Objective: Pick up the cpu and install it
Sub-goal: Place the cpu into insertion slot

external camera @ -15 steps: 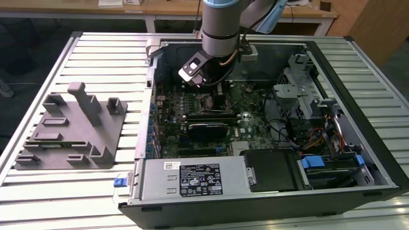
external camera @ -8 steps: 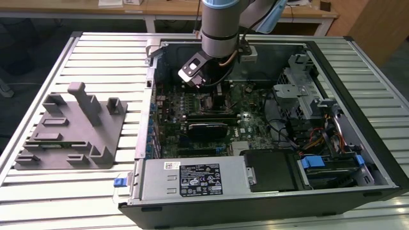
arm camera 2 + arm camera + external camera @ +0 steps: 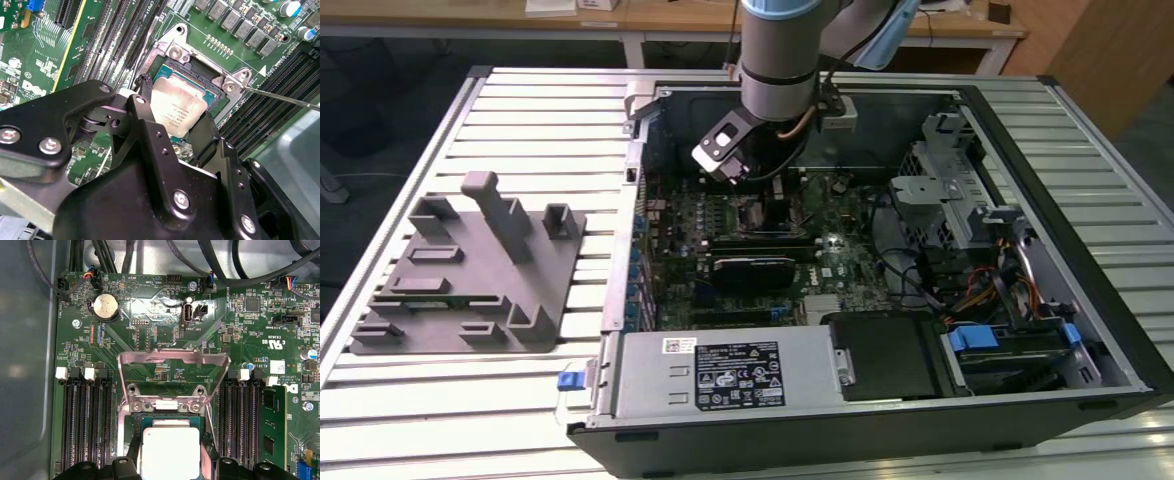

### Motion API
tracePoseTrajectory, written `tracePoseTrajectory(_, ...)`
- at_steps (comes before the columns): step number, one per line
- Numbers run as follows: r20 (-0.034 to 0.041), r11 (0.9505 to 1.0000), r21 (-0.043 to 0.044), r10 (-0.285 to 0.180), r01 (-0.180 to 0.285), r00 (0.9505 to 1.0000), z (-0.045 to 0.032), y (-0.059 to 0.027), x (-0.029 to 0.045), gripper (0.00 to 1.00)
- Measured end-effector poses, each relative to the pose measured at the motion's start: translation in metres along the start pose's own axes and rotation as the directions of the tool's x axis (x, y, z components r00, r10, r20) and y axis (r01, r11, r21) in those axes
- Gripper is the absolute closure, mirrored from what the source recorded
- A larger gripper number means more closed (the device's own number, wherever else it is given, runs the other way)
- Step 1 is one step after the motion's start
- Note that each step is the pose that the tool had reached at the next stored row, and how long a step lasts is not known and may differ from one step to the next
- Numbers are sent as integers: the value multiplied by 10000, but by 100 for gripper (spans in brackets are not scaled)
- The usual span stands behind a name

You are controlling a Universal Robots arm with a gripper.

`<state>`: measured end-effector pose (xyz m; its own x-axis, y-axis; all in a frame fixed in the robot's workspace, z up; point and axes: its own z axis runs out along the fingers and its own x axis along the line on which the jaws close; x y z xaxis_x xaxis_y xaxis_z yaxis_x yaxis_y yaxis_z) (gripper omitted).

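The cpu (image 3: 177,107), a flat square chip with a silvery top, lies level in or just over the open socket (image 3: 200,65) on the motherboard; whether it is fully seated I cannot tell. My gripper (image 3: 174,114) is shut on it, one black finger (image 3: 142,102) against each of two opposite edges. In the first wrist view the cpu (image 3: 170,452) sits between the fingers (image 3: 131,462), below the socket's metal load plate (image 3: 172,365), which stands flipped up. In the exterior view my gripper (image 3: 767,195) reaches down into the computer case (image 3: 1067,270), over the board's middle.
A grey plastic tray with upright posts (image 3: 467,270) lies on the slatted table at the exterior view's left. Inside the case are the power supply (image 3: 720,375), a drive cage (image 3: 947,190), cables, memory slots (image 3: 82,425) and one memory stick (image 3: 272,425). The socket's lever wire (image 3: 280,97) sticks out.
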<state>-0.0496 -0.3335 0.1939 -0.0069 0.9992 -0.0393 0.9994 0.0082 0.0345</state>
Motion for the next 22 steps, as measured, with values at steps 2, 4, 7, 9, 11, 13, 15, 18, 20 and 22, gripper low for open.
tracePoseTrajectory(2,-1,10000,-1,2,-2,10000,1,-4,1,46)
tracePoseTrajectory(4,-2,10000,-2,1,-1,10000,1,-11,1,46)
tracePoseTrajectory(7,0,10000,0,-1,1,10000,3,-13,0,46)
tracePoseTrajectory(9,0,10000,0,0,0,10000,7,-13,0,46)
tracePoseTrajectory(11,-1,10000,-1,0,0,10000,12,-13,2,46)
tracePoseTrajectory(13,1,10000,1,-1,1,10000,15,-13,2,46)
tracePoseTrajectory(15,3,10000,2,0,0,10000,16,-13,2,46)
tracePoseTrajectory(18,0,10000,1,0,0,10000,19,-14,7,46)
tracePoseTrajectory(20,2,10000,2,0,0,10000,20,-13,12,46)
tracePoseTrajectory(22,1,10000,1,0,0,10000,21,-14,16,46)
